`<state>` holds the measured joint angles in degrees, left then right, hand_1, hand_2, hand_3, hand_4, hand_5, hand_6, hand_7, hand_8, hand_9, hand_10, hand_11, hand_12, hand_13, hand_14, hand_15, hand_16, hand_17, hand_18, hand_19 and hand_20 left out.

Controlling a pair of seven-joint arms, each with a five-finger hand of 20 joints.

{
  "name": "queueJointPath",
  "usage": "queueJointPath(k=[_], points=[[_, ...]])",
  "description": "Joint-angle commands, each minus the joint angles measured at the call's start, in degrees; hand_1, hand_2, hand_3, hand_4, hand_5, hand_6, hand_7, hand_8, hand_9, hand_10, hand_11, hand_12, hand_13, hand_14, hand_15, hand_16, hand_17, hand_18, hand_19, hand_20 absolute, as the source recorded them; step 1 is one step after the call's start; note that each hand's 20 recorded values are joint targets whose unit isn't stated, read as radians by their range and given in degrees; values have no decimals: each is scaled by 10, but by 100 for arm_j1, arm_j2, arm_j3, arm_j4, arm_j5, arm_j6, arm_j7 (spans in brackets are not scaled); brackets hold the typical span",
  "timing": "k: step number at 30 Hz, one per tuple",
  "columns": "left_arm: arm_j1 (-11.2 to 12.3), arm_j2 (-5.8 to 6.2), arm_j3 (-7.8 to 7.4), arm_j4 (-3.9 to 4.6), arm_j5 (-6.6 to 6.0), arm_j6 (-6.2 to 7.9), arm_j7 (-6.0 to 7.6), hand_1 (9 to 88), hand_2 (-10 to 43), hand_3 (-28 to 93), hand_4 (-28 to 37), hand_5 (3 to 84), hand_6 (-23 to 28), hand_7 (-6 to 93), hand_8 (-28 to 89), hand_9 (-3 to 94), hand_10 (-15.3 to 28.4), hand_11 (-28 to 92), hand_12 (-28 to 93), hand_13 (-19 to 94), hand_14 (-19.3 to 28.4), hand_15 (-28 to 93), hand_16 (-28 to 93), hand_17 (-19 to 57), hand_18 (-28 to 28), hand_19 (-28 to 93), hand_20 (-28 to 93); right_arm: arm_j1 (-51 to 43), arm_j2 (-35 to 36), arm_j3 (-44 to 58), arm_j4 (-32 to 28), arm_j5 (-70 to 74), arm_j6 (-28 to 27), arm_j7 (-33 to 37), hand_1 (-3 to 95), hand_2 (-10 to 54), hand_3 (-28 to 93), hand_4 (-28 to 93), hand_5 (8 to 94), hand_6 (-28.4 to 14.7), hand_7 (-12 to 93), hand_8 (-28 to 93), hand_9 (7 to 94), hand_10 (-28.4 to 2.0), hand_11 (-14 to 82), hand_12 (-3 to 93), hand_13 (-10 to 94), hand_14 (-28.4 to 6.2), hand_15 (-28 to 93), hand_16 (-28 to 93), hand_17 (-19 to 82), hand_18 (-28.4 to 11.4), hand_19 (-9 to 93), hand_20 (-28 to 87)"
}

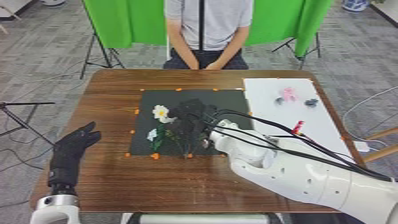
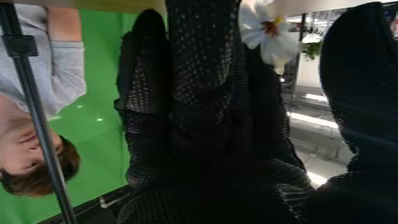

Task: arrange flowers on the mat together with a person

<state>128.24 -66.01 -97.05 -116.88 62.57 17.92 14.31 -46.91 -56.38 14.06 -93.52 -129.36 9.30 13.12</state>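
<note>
White right arm (image 1: 306, 175) is the closest bit in the head view, coming in from the right, with the right hand (image 1: 191, 117) over the black mat (image 1: 206, 95). Just to its left there's a white daisy (image 1: 161, 113) with a yellow centre, and nearer the robot a smaller white bloom (image 1: 152, 134), both within the mat's area. Pink flower (image 1: 288, 93) is on the white sheet (image 1: 329, 132) over on the right, and some red thing (image 1: 298, 127) shows near the arm. Left hand (image 1: 73, 145) hangs out by the table's left side, relaxed, grasping nothing.

Right wrist view: fingers (image 2: 206, 75) pretty straight, thumb (image 2: 360, 75) well apart, but I'd call it still closed, with a white flower (image 2: 269, 32) between them.
</note>
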Motion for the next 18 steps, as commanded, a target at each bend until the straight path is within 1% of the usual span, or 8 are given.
queueJointPath(k=[1,5,10,13,15,18], points=[[67,-36,-14,2,17,6,-30,262,-1,696,-272,502,57,104,-64,506,149,190,120,427,170,131,-11,130,111,50,205,27,60,42,-43,-70,-70,-2,348,-95,681,-196,635,10,161,-105,621,-101,79,83,912,-35,303,272,565,-126,770,178],[59,-32,-9,3,17,4,-38,262,0,695,-272,503,57,103,-64,507,149,190,120,427,170,131,-11,130,111,50,204,0,57,68,-40,-90,-89,-5,343,-95,683,-194,614,11,161,-106,601,-108,77,84,904,-37,306,271,558,-127,765,182],[69,-33,-10,0,23,2,-49,262,0,695,-272,503,57,104,-64,507,149,190,120,427,171,131,-11,130,111,50,204,-42,64,125,-57,-90,-91,-6,339,-95,683,-192,574,13,152,-106,594,-110,76,84,901,-38,308,267,557,-129,763,189],[78,-25,-9,-6,26,0,-49,262,0,694,-272,503,56,104,-64,506,148,190,120,427,171,131,-11,130,111,50,204,-58,82,199,-96,1,-35,9,337,-95,683,-190,567,12,152,-103,592,-112,76,85,898,-39,309,265,555,-129,762,192],[83,-27,-14,-9,21,-4,-53,262,0,694,-272,502,56,104,-64,506,148,190,120,427,171,132,-11,130,111,50,204,-130,104,362,-167,4,-49,-8,336,-95,682,-189,565,12,152,-102,591,-112,76,85,898,-39,310,264,554,-130,761,195],[84,-27,-18,-12,29,-4,-53,262,0,695,-271,502,56,105,-64,506,148,190,120,428,171,132,-11,130,111,50,204,-271,179,753,-376,137,109,33,333,-95,683,-188,563,11,152,-102,590,-112,76,86,896,-41,312,263,552,-131,759,200]])
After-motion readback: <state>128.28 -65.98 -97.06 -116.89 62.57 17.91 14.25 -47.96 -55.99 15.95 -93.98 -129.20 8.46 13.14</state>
